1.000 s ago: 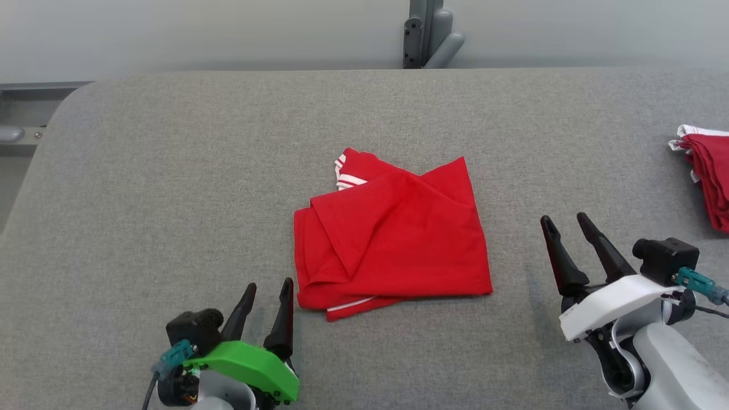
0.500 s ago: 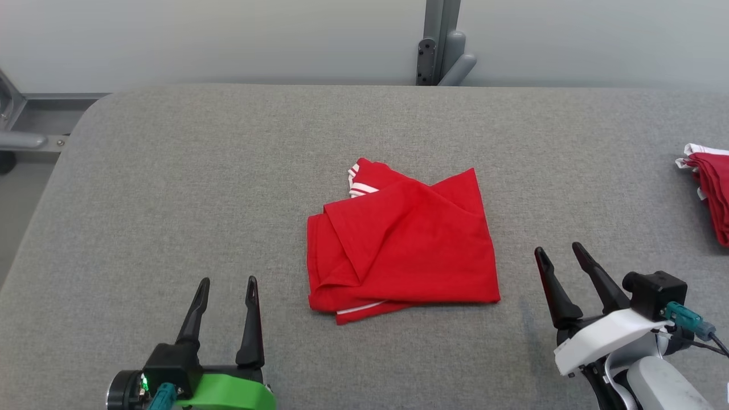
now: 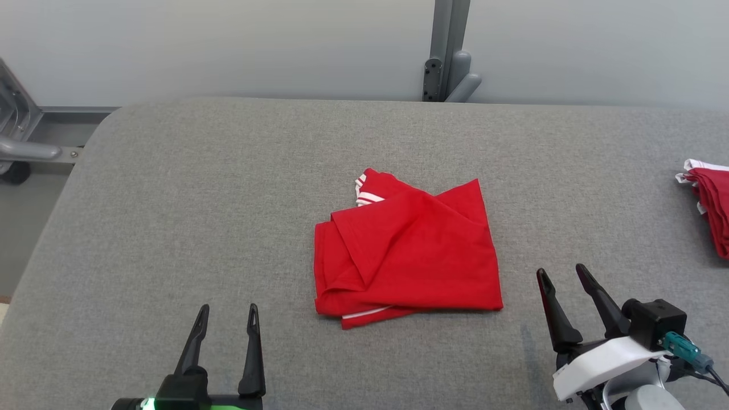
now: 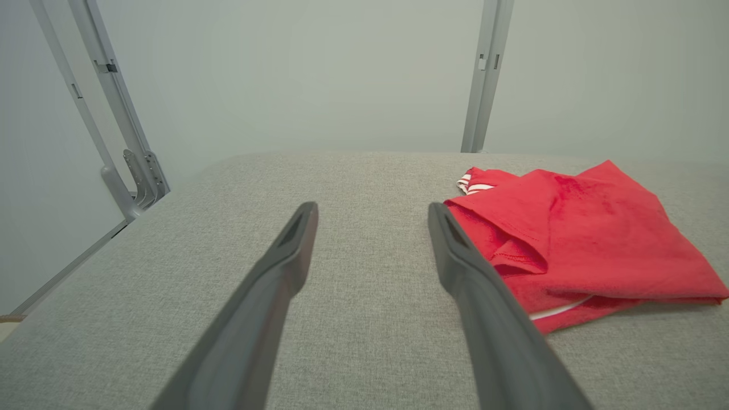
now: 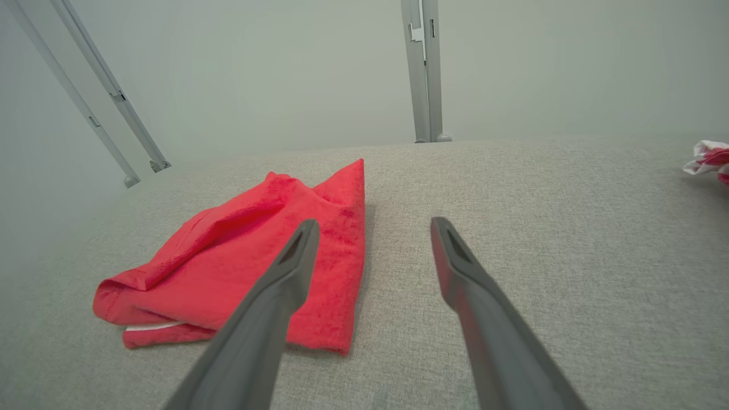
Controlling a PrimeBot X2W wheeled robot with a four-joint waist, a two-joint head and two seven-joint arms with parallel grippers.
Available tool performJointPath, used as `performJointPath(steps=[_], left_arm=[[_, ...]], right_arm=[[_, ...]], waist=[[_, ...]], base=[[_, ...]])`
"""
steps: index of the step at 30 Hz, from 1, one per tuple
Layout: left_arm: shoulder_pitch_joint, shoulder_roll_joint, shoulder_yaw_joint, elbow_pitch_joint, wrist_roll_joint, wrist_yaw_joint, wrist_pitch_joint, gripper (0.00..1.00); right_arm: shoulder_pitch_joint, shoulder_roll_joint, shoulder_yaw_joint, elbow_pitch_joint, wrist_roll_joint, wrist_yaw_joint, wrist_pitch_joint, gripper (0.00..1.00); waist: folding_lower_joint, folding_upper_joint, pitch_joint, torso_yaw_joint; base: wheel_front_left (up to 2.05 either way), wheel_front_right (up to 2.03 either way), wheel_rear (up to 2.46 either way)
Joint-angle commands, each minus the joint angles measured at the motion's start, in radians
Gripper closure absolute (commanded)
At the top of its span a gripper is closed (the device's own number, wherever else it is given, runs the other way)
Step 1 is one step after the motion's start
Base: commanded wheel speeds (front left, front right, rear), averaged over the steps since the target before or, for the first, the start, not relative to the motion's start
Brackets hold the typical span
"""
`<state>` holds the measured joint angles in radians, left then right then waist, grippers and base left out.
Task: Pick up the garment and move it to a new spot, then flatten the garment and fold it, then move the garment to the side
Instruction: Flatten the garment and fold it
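A red garment with white trim lies folded in a rough square in the middle of the grey padded table. It also shows to the right of my left fingers as the garment, and to the left of my right fingers as the garment. My left gripper stands open near the front edge, left of the garment and apart from it. My right gripper stands open to the garment's right, holding nothing.
More red cloth with white trim sits at the table's right edge, seen too as a scrap of cloth. A grey post rises behind the table's far edge. A metal frame stands off the left end.
The head camera has tilted, so the whole picture has slid down and right. My left gripper has drawn back from the garment's front left corner, further left and toward the front edge.
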<state>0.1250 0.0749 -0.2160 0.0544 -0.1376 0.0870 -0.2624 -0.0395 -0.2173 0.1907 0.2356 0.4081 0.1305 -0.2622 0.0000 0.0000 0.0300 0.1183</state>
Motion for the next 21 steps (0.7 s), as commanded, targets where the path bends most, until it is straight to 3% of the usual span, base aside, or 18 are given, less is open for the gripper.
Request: performJointPath(steps=[1, 21], left_arm=[[0.015, -0.003, 0.008, -0.003, 0.007, -0.008, -0.002, 0.00], [-0.011, -0.022, 0.043, 0.016, 0.042, -0.061, -0.002, 0.00]], right_arm=[[0.014, 0.002, -0.005, -0.005, -0.011, 0.000, -0.003, 0.00], [0.085, 0.064, -0.076, -0.066, -0.118, 0.000, -0.003, 0.00]], waist=[[0.0000, 0.0000, -0.003, 0.001], [0.0000, 0.0000, -0.013, -0.015]], base=[[0.00, 0.00, 0.00], [0.00, 0.00, 0.00]])
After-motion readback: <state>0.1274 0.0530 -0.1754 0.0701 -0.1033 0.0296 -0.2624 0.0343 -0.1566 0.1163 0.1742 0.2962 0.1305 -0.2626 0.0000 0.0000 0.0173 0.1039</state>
